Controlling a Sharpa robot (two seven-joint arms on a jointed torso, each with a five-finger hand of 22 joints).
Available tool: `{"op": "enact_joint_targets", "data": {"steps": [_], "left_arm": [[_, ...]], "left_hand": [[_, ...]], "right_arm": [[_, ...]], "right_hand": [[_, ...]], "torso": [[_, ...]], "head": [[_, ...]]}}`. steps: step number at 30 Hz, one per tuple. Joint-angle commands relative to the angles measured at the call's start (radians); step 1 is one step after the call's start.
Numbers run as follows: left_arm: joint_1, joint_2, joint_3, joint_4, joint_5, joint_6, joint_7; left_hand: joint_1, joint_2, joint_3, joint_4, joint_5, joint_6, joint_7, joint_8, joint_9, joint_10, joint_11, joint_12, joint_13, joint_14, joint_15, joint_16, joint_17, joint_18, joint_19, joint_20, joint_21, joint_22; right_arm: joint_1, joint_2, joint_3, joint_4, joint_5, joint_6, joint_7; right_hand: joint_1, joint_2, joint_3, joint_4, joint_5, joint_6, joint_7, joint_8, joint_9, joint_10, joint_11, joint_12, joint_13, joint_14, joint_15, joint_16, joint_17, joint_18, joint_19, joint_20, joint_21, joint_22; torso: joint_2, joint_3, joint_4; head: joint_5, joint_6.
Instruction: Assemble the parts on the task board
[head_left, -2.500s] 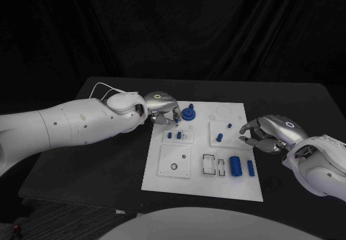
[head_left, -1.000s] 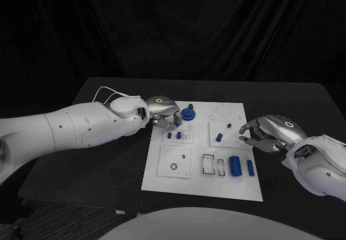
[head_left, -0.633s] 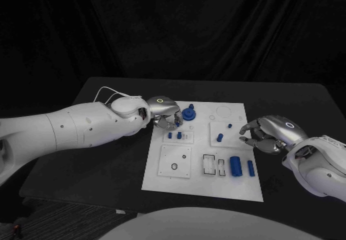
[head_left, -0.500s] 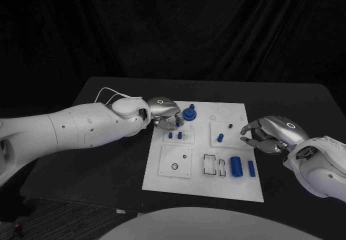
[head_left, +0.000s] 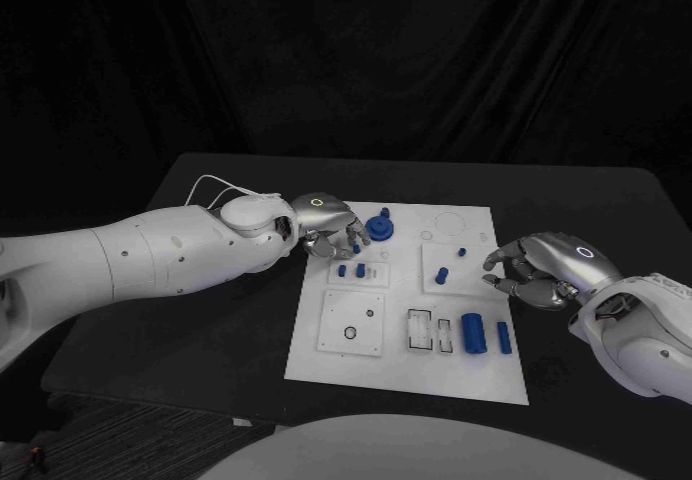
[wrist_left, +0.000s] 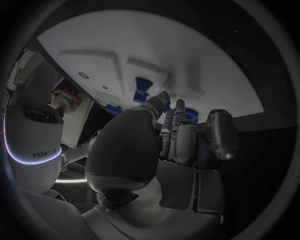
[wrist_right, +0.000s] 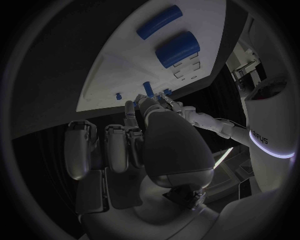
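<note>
Task board (head_left: 408, 345) lying flat at the middle of the black desk (head_left: 202, 330), long side running from 12 to 6 o'clock. At about 10 o'clock of the board, left hand (head_left: 329, 225) hanging over the board's edge, fingers curled down beside the blue round part with a post (head_left: 381, 227); whether anything is pinched there, cannot tell. Just below that hand, toward 6 o'clock, two small blue pegs (head_left: 349, 270) standing on a raised white square. Further toward 6 o'clock, another white square with a dark ring (head_left: 348, 333). Right of centre, two small blue pieces (head_left: 451, 257) on a third square near 1 o'clock, and a thick blue cylinder (head_left: 472, 333) with a thinner blue cylinder (head_left: 503, 337) beside it near 5 o'clock. At 3 o'clock, just off the board's edge, right hand (head_left: 544, 268) with fingers curled inward, nothing seen in them.
</note>
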Motion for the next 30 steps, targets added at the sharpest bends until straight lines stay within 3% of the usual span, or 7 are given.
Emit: {"op": "enact_joint_targets", "data": {"steps": [1,15,17,19,23,27,30], "left_arm": [[-0.001,-0.001,0.001,-0.002,0.000,-0.031,0.002],[0.006,-0.079,0.001,-0.011,0.045,-0.140,0.025],[0.009,-0.108,0.001,-0.004,0.098,-0.156,0.050],[0.012,-0.136,0.001,0.003,0.175,-0.170,0.091],[0.017,-0.186,0.001,0.022,0.372,-0.178,0.202],[0.024,-0.226,0.001,0.053,0.601,-0.116,0.301],[0.029,-0.242,0.001,0.070,0.778,-0.027,0.355]], "left_hand": [[-0.004,-0.004,0.001,0.007,-0.005,-0.009,-0.001,-0.001,-0.001,-0.007,0.002,-0.005,-0.001,0.000,0.008,0.001,-0.001,0.015,0.000,0.007,-0.003,0.162],[0.009,-0.012,0.005,0.005,0.001,0.017,-0.003,0.015,0.002,0.008,-0.010,0.007,0.015,-0.025,0.004,-0.023,-0.050,0.023,-0.019,0.005,-0.043,0.152],[0.016,-0.023,0.004,0.004,0.001,0.014,-0.011,0.010,-0.002,-0.053,-0.014,0.017,0.052,-0.122,0.005,-0.104,-0.192,0.033,-0.065,0.011,-0.114,0.136],[0.003,-0.027,-0.017,0.021,-0.003,0.004,-0.002,0.008,-0.007,-0.150,0.010,0.063,0.117,-0.208,0.029,-0.163,-0.292,0.043,-0.108,0.025,-0.180,0.122],[-0.013,-0.022,-0.061,0.054,0.017,-0.014,0.001,0.004,-0.012,-0.260,0.021,0.152,0.213,-0.237,0.038,-0.159,-0.305,0.045,-0.117,0.035,-0.188,0.122],[-0.014,-0.008,-0.121,0.096,0.058,-0.022,-0.004,0.010,-0.010,-0.391,0.036,0.249,0.300,-0.289,0.048,-0.164,-0.346,0.053,-0.152,0.046,-0.236,0.112],[-0.011,0.014,-0.170,0.125,0.091,-0.055,0.002,0.007,-0.013,-0.478,0.055,0.316,0.349,-0.374,0.067,-0.186,-0.412,0.065,-0.217,0.061,-0.318,0.093]], "right_arm": [[-0.003,-0.002,0.000,0.003,-0.003,0.003,-0.010],[0.000,-0.024,0.001,0.023,-0.003,-0.031,-0.002],[0.009,-0.027,0.001,0.025,-0.003,-0.048,0.004],[0.027,-0.029,0.001,0.022,-0.003,-0.060,0.008],[0.071,-0.036,0.001,0.017,-0.003,-0.070,0.015],[0.112,-0.030,0.001,0.004,-0.003,-0.081,0.047],[0.138,-0.015,0.001,-0.016,-0.003,-0.077,0.076]], "right_hand": [[0.010,0.001,0.006,-0.002,-0.001,0.006,-0.001,-0.002,-0.001,0.088,-0.007,-0.004,0.239,0.074,-0.007,-0.004,0.086,0.018,0.045,-0.004,-0.005,0.217],[0.014,-0.003,0.007,-0.006,0.000,0.011,-0.001,0.000,0.000,0.082,-0.006,-0.012,0.230,0.073,-0.007,-0.006,0.083,0.020,0.042,-0.004,-0.011,0.215],[0.019,-0.005,0.008,-0.010,0.000,0.021,-0.003,0.004,0.001,0.081,-0.007,-0.013,0.228,0.073,-0.007,-0.006,0.082,0.020,0.042,-0.004,-0.011,0.215],[0.021,-0.009,0.009,-0.012,0.001,0.024,-0.003,0.004,0.001,0.072,-0.006,-0.025,0.215,0.073,-0.006,-0.007,0.080,0.021,0.040,-0.004,-0.015,0.214],[0.027,-0.017,0.015,-0.013,0.000,0.027,0.001,-0.001,-0.003,0.022,-0.005,-0.087,0.147,0.072,-0.004,-0.008,0.077,0.021,0.039,-0.002,-0.018,0.213],[0.050,-0.043,0.059,-0.008,0.033,0.039,-0.001,-0.003,-0.004,-0.303,-0.008,-0.615,-0.325,0.052,-0.009,-0.061,-0.014,0.037,0.010,-0.005,-0.090,0.189],[0.063,-0.076,0.102,-0.006,0.089,0.046,-0.001,-0.002,0.000,-0.369,-0.013,-0.879,-0.545,0.055,-0.012,-0.063,-0.012,0.037,0.012,-0.010,-0.095,0.188]], "torso": [[0.000,-0.0004,-0.0008],[-0.001,-0.0035,-0.0026],[0.001,-0.0042,-0.0041],[0.002,-0.0043,-0.0017],[0.002,-0.0061,0.0095],[0.003,-0.0105,0.0249],[0.003,-0.0162,0.0327]], "head": [[0.002,0.000],[0.026,0.000],[0.035,0.000],[0.035,0.000],[0.033,0.000],[0.023,0.000],[0.011,0.000]]}}
